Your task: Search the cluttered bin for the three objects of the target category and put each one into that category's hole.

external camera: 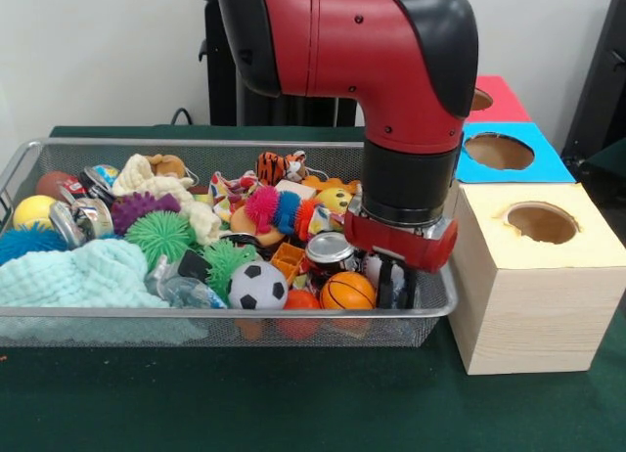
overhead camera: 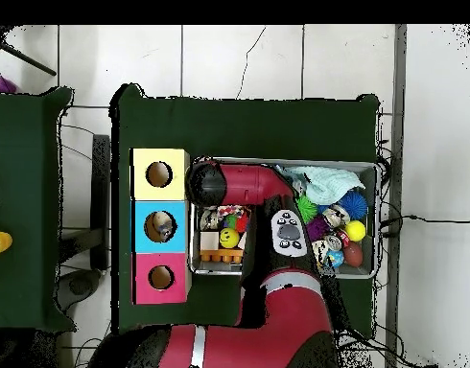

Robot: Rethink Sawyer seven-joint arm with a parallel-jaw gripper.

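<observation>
One bottle [external camera: 186, 291], long axis level, lies in bin [external camera: 196, 144] toward table's other end from pincer [external camera: 396, 286]; pincer's grip undeterminable.

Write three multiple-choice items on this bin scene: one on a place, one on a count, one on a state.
1. Where is the gripper?
A. down in the bin's end nearest the boxes
B. over the red box
C. above the teal cloth

2. How many boxes with holes stand beside the bin?
A. two
B. three
C. four

3. How does the soccer ball lie?
A. in a hole
B. in the bin, by its near wall
C. on the table

A: the gripper hangs among the toys there.
B: plain wooden box, blue box, red box.
B: it sits behind the mesh.
</observation>
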